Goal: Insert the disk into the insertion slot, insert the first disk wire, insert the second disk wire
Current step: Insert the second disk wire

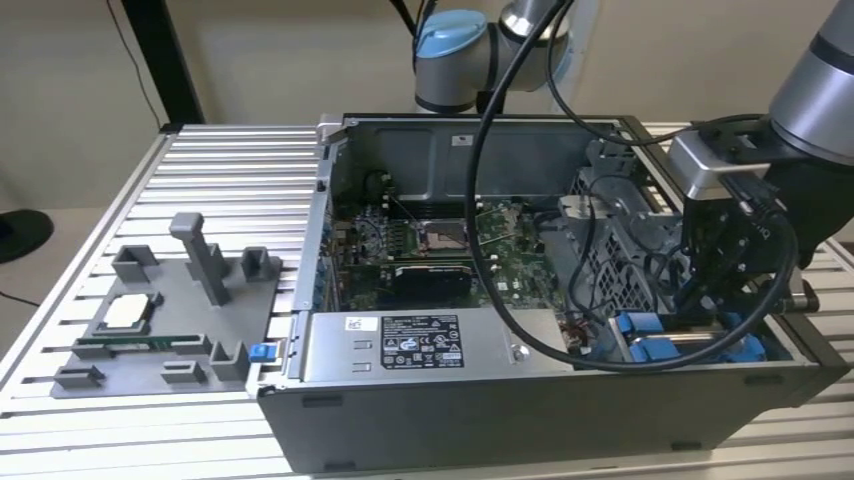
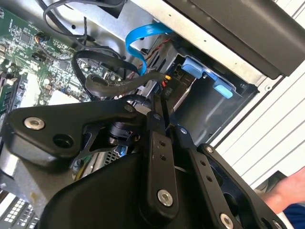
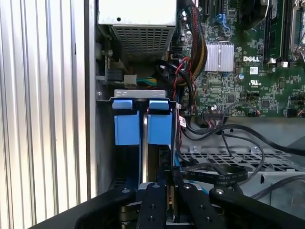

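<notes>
Pincer [image 3: 169,179] above blue-framed disk [image 3: 143,126]

In the exterior view, the end effector [image 1: 727,300] hid little of the insertion slot [image 1: 694,350] and little of the disk [image 1: 667,345]. A hand [image 2: 281,193] was cut off at the second wrist view's edge.

Blue-framed disk [image 3: 143,126] inside insertion slot [image 3: 106,143]

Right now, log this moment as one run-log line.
tool: shut on black wire connector | location: at insertion slot | disk: seated in slot | blue carrier tabs: visible
</notes>
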{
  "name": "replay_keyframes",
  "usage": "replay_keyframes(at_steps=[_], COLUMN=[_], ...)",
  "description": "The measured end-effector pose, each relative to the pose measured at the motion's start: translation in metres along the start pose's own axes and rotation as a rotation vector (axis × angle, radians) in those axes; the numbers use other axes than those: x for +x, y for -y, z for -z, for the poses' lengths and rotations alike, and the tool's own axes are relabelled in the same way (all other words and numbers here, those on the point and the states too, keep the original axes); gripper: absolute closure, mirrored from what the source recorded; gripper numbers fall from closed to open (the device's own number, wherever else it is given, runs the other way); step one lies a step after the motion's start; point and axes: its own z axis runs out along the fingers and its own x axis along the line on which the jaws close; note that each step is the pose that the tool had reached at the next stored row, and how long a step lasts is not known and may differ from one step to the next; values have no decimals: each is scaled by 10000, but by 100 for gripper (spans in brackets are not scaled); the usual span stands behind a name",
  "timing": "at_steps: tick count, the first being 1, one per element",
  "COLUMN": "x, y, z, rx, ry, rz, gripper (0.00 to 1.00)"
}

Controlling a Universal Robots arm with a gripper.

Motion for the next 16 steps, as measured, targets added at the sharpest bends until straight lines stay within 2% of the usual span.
replay_keyframes(at_steps=[6,10,12,13,15,16], x=[-3,-10,-11,-7,2,1], y=[0,-1,0,1,1,0], z=[-78,-73,-77,-104,-104,-77], rx=[2,4,3,3,1,1], ry=[-15,-48,-40,17,31,21], rz=[-1,-2,-1,1,1,-1], gripper=[100,100,100,0,0,0])
